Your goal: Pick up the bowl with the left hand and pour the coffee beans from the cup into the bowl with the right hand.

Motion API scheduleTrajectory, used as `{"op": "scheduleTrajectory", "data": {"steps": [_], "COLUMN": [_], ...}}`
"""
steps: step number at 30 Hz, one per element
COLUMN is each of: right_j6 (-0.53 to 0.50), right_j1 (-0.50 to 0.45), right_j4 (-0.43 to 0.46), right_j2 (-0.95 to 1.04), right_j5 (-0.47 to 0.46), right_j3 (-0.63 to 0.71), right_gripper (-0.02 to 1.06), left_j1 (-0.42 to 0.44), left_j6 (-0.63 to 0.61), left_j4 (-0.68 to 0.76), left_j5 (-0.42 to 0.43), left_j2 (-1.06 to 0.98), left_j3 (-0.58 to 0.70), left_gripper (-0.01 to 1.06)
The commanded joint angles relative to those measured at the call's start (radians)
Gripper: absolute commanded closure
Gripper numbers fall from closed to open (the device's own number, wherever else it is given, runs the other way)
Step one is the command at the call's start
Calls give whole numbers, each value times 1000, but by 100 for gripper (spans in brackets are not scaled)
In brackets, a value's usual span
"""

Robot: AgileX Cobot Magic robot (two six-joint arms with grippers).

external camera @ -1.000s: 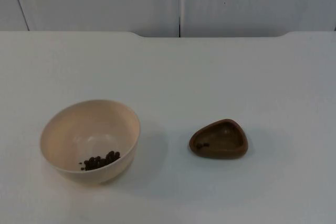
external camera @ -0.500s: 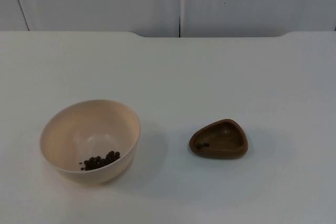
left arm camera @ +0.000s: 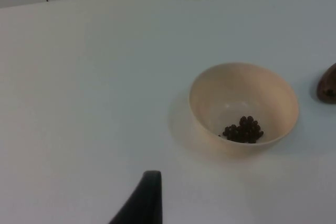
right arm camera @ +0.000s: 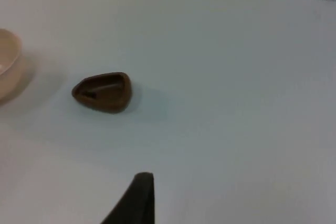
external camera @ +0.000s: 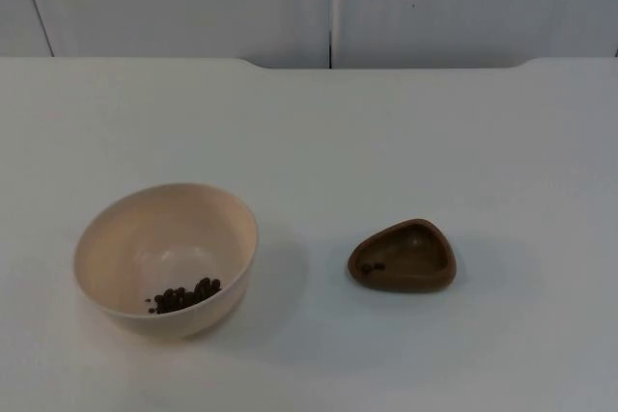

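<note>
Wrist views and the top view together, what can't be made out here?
- Left hand: one black fingertip shows in the left wrist view, the rest cut off by the edge; open or shut unknown.
- Right hand: likewise in the right wrist view.
- Cup: its few beans are too small to count.
- Bowl: cut by the right wrist view's edge.

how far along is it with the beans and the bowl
Looks nearly done: most coffee beans already lie in the cream bowl, which stands on the table. The brown cup sits beside it, a few beans inside. Nothing is in hand. Left: possibly those last beans.
</note>
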Motion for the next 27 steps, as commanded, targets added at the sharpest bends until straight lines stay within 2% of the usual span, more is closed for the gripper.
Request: {"op": "scheduleTrajectory", "data": {"steps": [1,18,27], "right_j6": [-4,-4,-4], "right_j1": [-31,-220,-234], "right_j4": [7,13,13], "right_j2": [-4,-4,-4], "right_j5": [-1,-1,-3], "right_j3": [2,2,2], "right_gripper": [-1,-1,-1], "left_j1": [2,2,2], "left_j6": [-9,-9,-9], "left_j4": [-3,-3,-3], "left_j5": [3,3,3], "left_j2": [-3,-3,-3], "left_j3": [5,5,5], "left_gripper": [0,0,0]}}
